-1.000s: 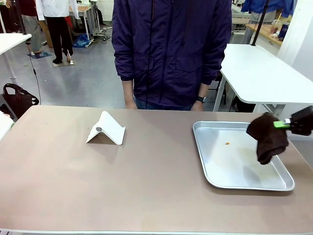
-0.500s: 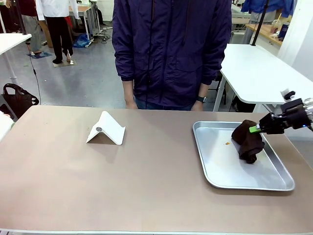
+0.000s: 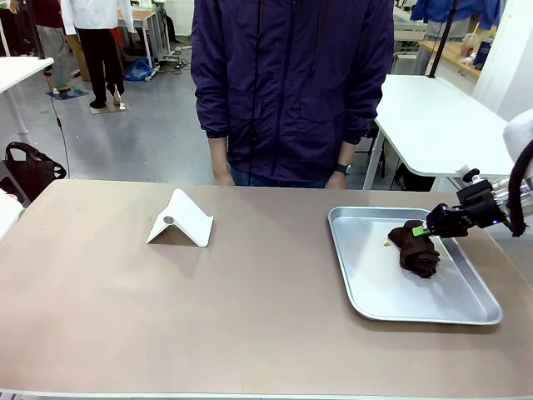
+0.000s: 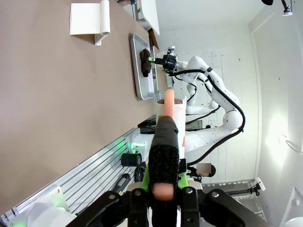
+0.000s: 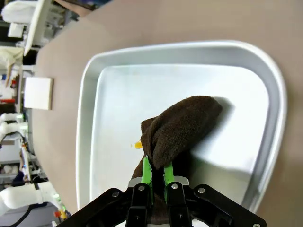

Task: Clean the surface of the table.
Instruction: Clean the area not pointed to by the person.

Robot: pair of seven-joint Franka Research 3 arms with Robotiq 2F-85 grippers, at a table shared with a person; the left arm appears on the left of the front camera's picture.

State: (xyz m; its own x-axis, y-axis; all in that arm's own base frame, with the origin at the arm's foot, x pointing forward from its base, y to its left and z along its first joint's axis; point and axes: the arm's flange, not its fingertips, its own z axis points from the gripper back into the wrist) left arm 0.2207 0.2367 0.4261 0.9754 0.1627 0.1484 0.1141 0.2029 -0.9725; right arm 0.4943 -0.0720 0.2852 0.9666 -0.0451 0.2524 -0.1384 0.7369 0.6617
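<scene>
While the left end effector (image 4: 164,158) hangs off the worktop's (image 3: 250,317) near edge (can't tell if it's apart or together), a white stand (image 3: 181,219) sits left of centre. On the right, a tray (image 3: 375,287). The right end effector (image 3: 420,232) is clamped on a brown cloth (image 3: 415,250) resting inside it.

Place: it was a robotics lab hall.
Furniture: white-topped tables (image 3: 441,125) stood beyond the brown worktop (image 3: 250,308).
Floor: grey floor (image 3: 150,142), with a cable (image 3: 60,125) trailing.
Rig: a white robot arm (image 4: 202,65) stood beside aluminium rails (image 4: 85,179).
</scene>
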